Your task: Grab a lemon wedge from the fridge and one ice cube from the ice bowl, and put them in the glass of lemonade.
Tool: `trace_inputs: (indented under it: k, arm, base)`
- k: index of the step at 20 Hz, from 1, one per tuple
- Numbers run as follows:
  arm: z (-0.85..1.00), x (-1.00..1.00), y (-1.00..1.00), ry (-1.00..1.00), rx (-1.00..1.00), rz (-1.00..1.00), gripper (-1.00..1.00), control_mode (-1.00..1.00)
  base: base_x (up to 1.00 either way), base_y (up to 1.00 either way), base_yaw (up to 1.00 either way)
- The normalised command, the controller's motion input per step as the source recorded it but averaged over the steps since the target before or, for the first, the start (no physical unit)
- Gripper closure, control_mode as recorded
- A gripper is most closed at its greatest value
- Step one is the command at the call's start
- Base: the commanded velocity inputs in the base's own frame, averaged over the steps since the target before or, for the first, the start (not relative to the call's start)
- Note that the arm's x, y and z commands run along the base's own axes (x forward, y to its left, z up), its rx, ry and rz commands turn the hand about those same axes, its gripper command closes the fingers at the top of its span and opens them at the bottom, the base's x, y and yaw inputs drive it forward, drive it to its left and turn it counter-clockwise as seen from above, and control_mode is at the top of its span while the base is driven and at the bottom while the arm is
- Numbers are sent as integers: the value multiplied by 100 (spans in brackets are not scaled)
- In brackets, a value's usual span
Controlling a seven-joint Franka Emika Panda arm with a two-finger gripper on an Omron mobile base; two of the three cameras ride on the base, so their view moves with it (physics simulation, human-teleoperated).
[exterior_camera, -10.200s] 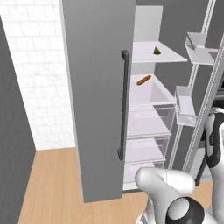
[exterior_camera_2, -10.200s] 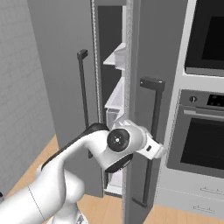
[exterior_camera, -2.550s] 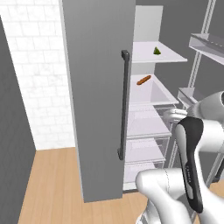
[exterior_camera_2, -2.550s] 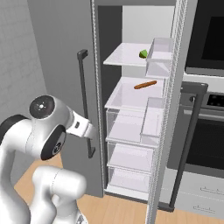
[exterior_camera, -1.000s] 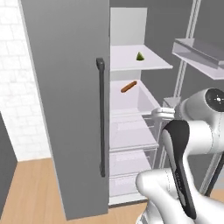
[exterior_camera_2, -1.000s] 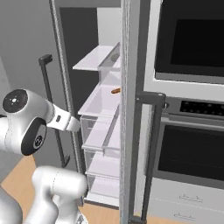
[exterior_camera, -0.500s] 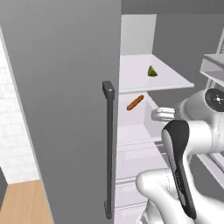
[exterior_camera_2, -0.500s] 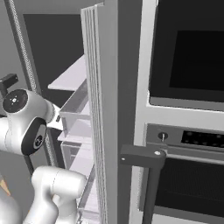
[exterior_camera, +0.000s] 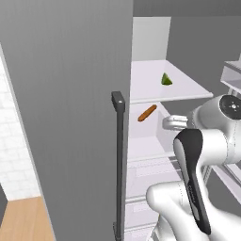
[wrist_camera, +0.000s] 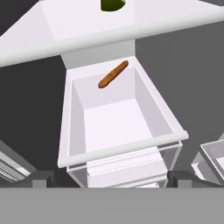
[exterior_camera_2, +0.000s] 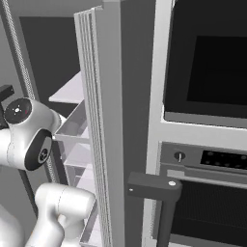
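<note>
My fingers stand spread wide: in the hand view their two dark tips sit far apart at the bottom, one at lower left (wrist_camera: 41, 178) and one at lower right, and my gripper (wrist_camera: 113, 180) has nothing between them.

The lemon wedge (wrist_camera: 113, 4) lies at the very top edge of the hand view, a little left of centre, cut off by the frame. It rests on the white shelf (wrist_camera: 78, 22) that runs across the upper part of that view, well apart from my fingertips and straight up the frame from the gap between them. In the left base view the wedge (exterior_camera: 166, 79) shows as a small yellow-green piece in the upper right, on the same shelf (exterior_camera: 150, 89), above the pale end of my hand (exterior_camera: 175, 123).

Between the wedge and my fingers sits a white open drawer (wrist_camera: 124, 151), its front rim just above my fingertips in the hand view. An orange stick-shaped food (wrist_camera: 113, 74) lies tilted at the drawer's far end, below the shelf; in the left base view it (exterior_camera: 147, 113) is just left of my hand.

The fridge (exterior_camera: 70, 117) stands open, its grey door filling the left of the left base view with a dark bar handle (exterior_camera: 118, 164) down the middle. In the right base view the other door's edge (exterior_camera_2: 103, 125) runs down the centre, with a dark oven (exterior_camera_2: 207, 120) at the right.
</note>
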Motion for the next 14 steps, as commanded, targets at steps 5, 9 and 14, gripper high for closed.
trace_inputs:
  k: [5,9,14]
  arm:
    - [0,0,0,0,0,0,-100,-100]
    - [8,-1,-6,-11,0,0,-100,-100]
    - [39,-6,-3,-12,0,0,-100,-100]
  base:
    - [0,0,0]
    - [0,0,0]
    - [0,0,0]
